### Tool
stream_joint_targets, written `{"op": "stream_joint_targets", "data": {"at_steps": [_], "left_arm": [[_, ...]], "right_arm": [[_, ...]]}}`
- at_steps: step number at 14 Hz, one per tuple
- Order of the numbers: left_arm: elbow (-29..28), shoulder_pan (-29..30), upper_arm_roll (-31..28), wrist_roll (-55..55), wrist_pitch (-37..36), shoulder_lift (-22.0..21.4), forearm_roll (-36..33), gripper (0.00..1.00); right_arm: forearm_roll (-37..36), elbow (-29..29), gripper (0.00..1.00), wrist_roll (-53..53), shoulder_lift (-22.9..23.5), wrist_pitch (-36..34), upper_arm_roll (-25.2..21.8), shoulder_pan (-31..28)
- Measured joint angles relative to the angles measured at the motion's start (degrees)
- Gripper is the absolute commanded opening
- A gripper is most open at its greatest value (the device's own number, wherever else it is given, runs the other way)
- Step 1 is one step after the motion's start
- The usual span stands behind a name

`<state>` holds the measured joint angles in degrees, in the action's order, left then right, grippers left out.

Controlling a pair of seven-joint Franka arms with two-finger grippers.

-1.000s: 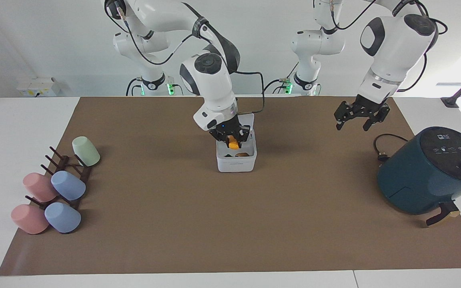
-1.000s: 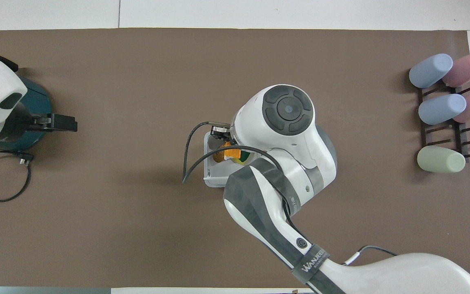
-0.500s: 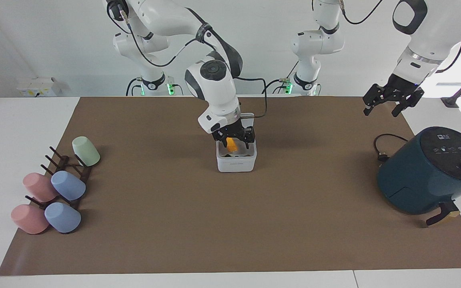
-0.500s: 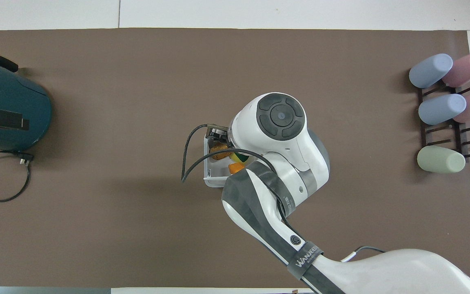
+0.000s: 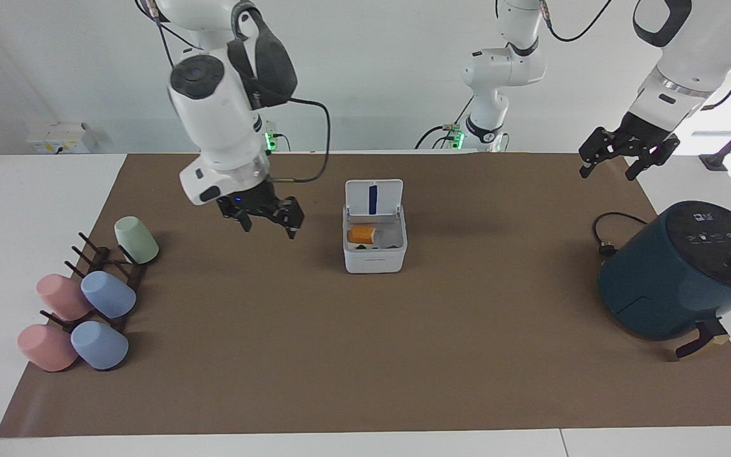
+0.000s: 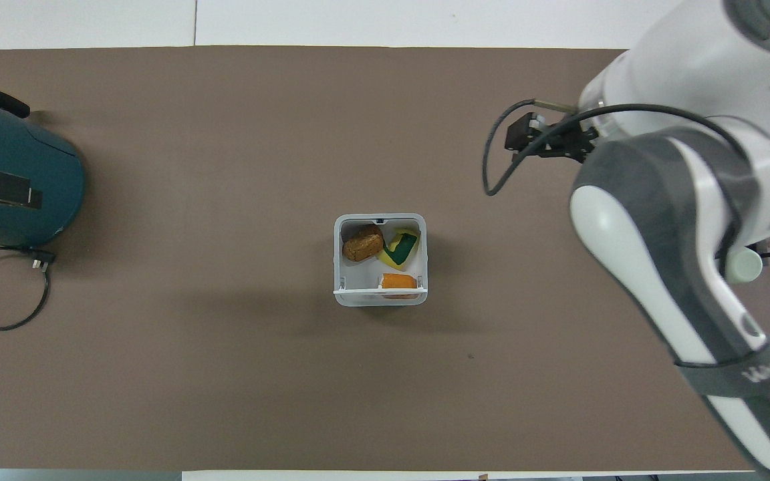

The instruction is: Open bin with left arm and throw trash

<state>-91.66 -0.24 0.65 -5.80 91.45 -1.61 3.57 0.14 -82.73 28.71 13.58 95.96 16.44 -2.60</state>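
Your right gripper [image 5: 268, 220] now hangs empty with its jaws apart at centre left of the facing view, over bare mat between the bin [image 5: 375, 252] and the cup rack [image 5: 106, 271]. A second ago it stood over the open bin with the orange scrap [image 5: 362, 234] between its jaws; that scrap now lies inside. In the overhead view, at frame centre, you see all three pieces in the bin: orange against the hinge wall, the brown scrap [image 6: 361, 243] and the green-and-yellow scrap [image 6: 402, 245] beside each other. Your left gripper [image 5: 627, 156], jaws apart, waits at upper right, above the teal appliance [image 5: 683, 270]. The lid [image 5: 373, 197] stands upright; I judge the throwing done.
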Motion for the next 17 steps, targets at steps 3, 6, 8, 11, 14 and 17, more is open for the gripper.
{"op": "stream_joint_targets", "data": {"at_steps": [3, 6, 8, 11, 14, 17], "left_arm": [[-0.1, -0.1, 0.2, 0.0, -0.3, -0.2, 0.0, 1.00], [-0.1, -0.1, 0.2, 0.0, -0.7, -0.4, 0.0, 1.00], [-0.1, 0.0, 0.0, 0.1, -0.9, -0.8, -0.2, 0.99], [0.1, 0.0, -0.1, 0.1, -1.8, -1.0, -2.0, 1.00], [0.5, 0.0, 0.1, 0.2, -2.6, -1.0, -2.6, 1.00], [0.7, -0.1, 0.5, 1.4, -2.7, -1.2, -2.6, 1.00]], "right_arm": [[0.0, 1.3, 1.00, -10.2, -2.9, -7.4, -6.0, -1.9], [0.0, 0.6, 1.00, -21.5, -6.4, -11.3, -19.2, 2.5], [-0.1, -3.5, 1.00, -23.6, -9.7, -11.5, -21.4, 2.8], [-0.3, -9.7, 1.00, -23.6, -13.6, -9.5, -21.6, 2.7], [-0.4, -12.4, 1.00, -23.6, -15.7, -9.2, -21.9, 2.5], [-1.0, -12.7, 1.00, -24.8, -16.6, -8.0, -21.8, 2.5]]}}
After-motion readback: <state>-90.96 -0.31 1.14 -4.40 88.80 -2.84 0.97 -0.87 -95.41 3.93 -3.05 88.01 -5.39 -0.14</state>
